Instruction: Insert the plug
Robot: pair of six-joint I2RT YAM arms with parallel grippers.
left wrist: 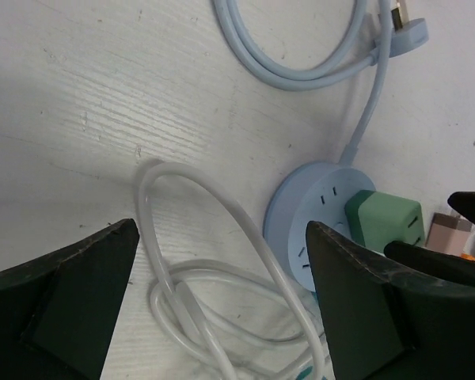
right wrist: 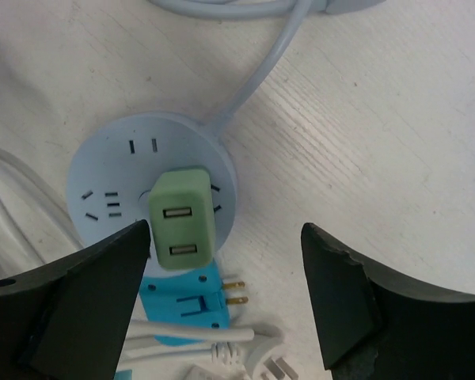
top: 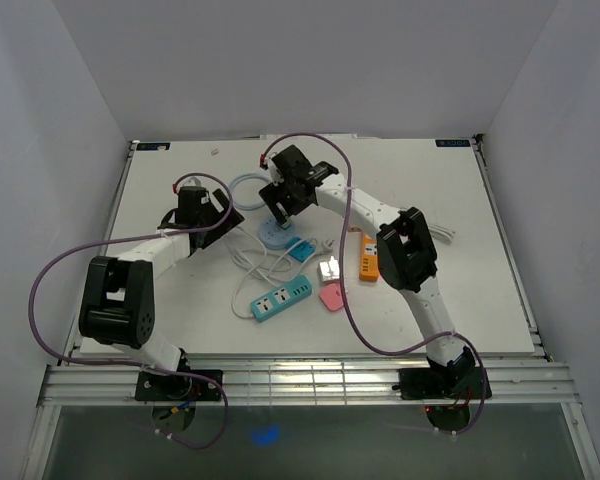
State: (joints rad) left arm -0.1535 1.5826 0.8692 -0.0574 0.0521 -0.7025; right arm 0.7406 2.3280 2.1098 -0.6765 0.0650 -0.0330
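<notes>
A green USB charger [right wrist: 182, 218] sits upright in the round light-blue socket hub [right wrist: 119, 170], its prongs hidden. My right gripper [right wrist: 226, 293] is open just above them, with its fingers on either side of the charger and not touching it. In the top view the right gripper [top: 283, 200] hangs over the hub [top: 275, 234]. My left gripper [left wrist: 222, 309] is open and empty above a white cable [left wrist: 214, 277], to the left of the hub [left wrist: 313, 210] and charger [left wrist: 384, 222]. In the top view the left gripper [top: 224, 214] is left of the hub.
The hub's light-blue cable [left wrist: 301, 63] loops behind it and ends in a plug [left wrist: 404, 24]. A blue adapter with bare prongs [right wrist: 186, 305] lies against the hub. A blue power strip [top: 282, 298], white adapter [top: 330, 269], pink piece [top: 332, 296] and orange adapter [top: 369, 258] lie nearer the arm bases.
</notes>
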